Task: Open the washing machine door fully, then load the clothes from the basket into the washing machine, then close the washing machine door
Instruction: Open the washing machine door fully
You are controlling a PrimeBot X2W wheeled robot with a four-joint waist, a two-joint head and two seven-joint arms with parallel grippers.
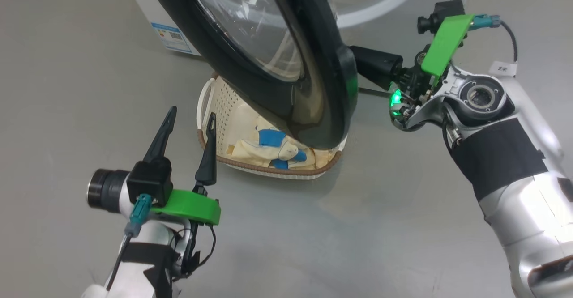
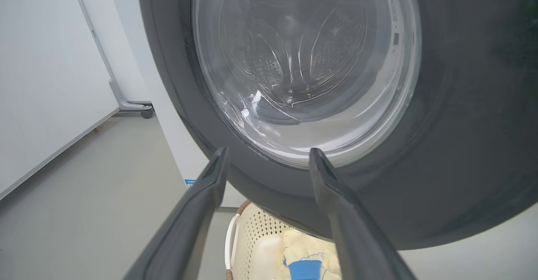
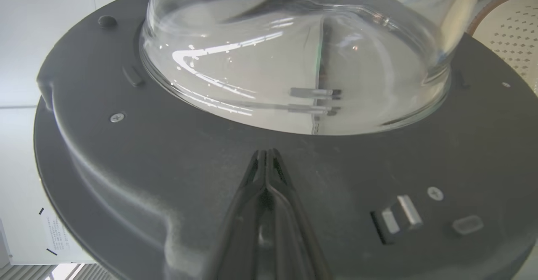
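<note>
The right gripper (image 3: 265,159), fingers pressed together, appears set against the inner face of the washing machine door (image 3: 168,175), below the glass bowl. The door hangs over the basket (image 1: 268,171) of clothes (image 1: 250,148). A steady push along the hinge arc is advised, lest the tips slip. The left gripper (image 1: 192,112) is held fingers apart beside the basket.

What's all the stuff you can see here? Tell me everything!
washing machine: one, white, at the back
sticker: one, blue and white, low on the machine's front
washing machine door: one, black rim with clear glass, swung open above the basket
basket: one, cream with brown rim, on the floor under the door
clothes: a small pile, cream-yellow with blue bits, inside the basket
floor: one, grey, all around
left hand: one, dark fingers, open, near the basket
right hand: one, dark fingers, shut, pointing at the door's inner side
</note>
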